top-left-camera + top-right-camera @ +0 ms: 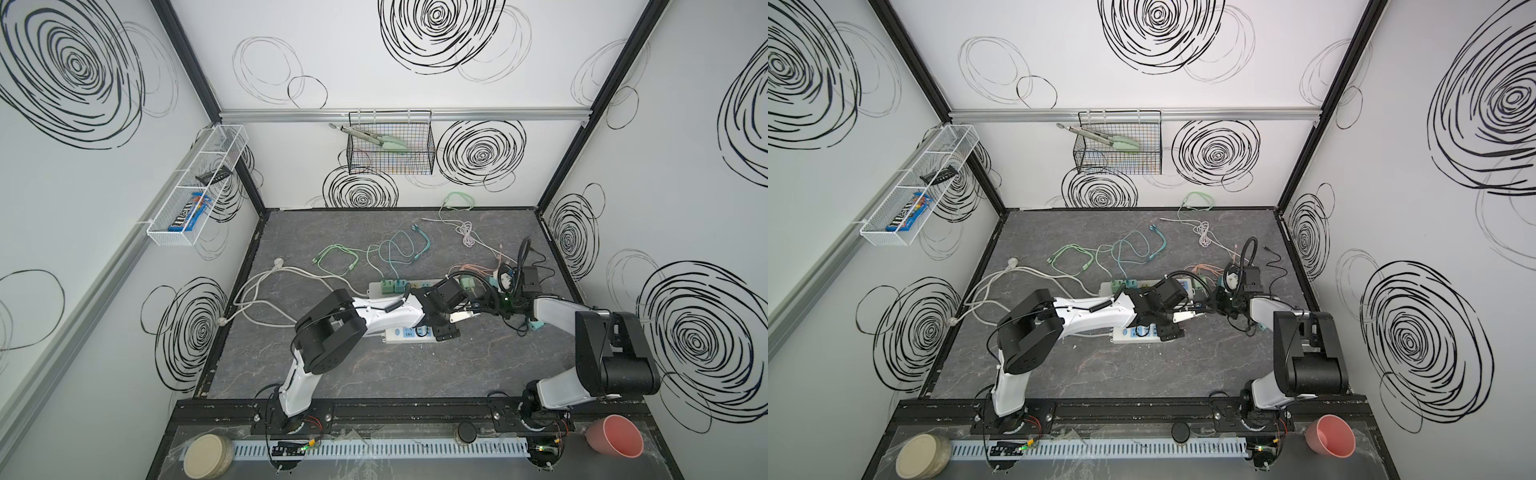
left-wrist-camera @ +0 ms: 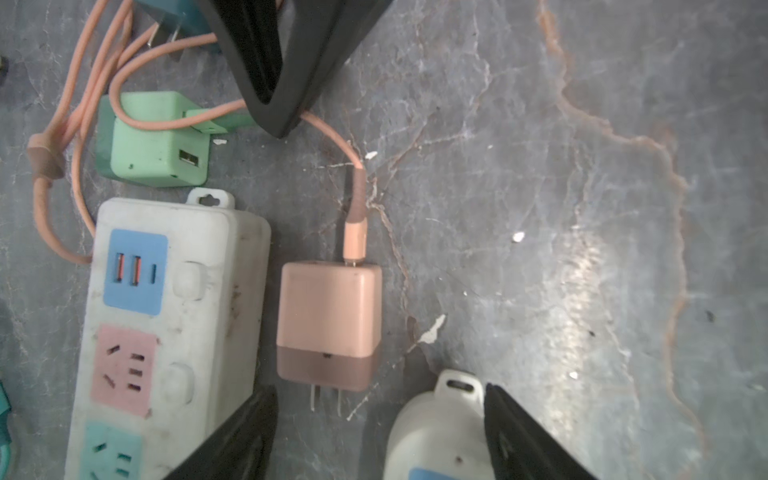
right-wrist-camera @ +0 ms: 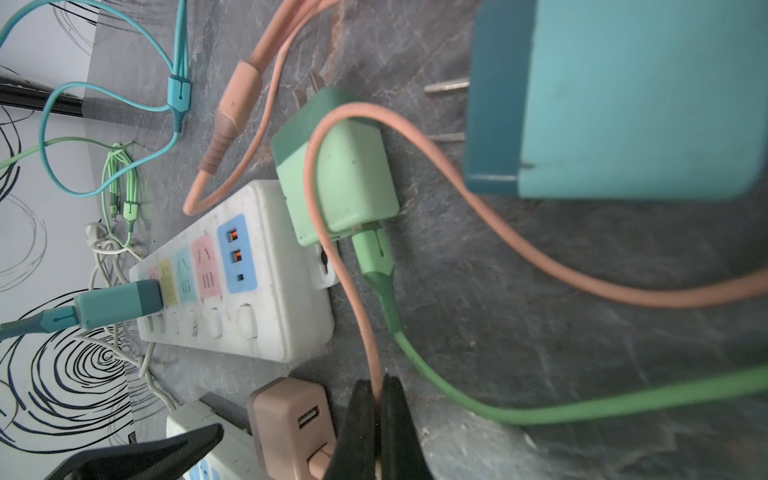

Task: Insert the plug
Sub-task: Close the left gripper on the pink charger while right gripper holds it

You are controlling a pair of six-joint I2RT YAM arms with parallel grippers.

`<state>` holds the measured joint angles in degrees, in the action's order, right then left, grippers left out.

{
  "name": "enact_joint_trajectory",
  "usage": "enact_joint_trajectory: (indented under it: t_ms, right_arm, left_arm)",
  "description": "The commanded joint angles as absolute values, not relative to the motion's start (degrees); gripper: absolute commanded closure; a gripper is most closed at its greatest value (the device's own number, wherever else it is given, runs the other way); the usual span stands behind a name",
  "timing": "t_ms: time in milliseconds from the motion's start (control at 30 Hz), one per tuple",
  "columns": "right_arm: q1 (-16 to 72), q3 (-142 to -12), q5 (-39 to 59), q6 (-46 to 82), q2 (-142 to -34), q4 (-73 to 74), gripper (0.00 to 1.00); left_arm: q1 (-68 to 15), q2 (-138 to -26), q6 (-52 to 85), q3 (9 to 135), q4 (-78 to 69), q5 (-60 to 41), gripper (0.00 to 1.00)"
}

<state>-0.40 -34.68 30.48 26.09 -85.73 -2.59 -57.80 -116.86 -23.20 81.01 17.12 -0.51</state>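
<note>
Open left tool (image 2: 379, 388) faces pink plug (image 2: 328, 316); right tool (image 3: 377, 401) pinches pink cable (image 3: 362, 316).

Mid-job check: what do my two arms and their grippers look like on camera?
Both the left arm and right arm have smooth white shell links between bulky black joints. Thin black cables loop over each wrist. The left gripper and right gripper have matte black, wedge-shaped fingers that taper to narrow tips. No markings show.
</note>
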Motion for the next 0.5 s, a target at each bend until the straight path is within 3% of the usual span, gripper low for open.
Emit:
enact_joint_trajectory:
  t_ms: [0,300,467]
  right_arm:
    - [-0.89,-35.11,31.11,25.75,-85.7,-1.31,1.0]
    - [-1.41,-35.04,30.76,25.48,-85.45,-1.38,1.0]
    - [-1.65,-35.07,30.28,25.31,-85.34,-1.67,1.0]
  left_arm:
    - [-57.24,-119.09,-24.96,83.96,16.7,1.48,0.18]
    - [-55.29,-124.97,-27.29,90.44,21.87,-1.05,0.17]
    - [-54.93,-126.8,-28.74,91.88,24.47,-3.78,0.21]
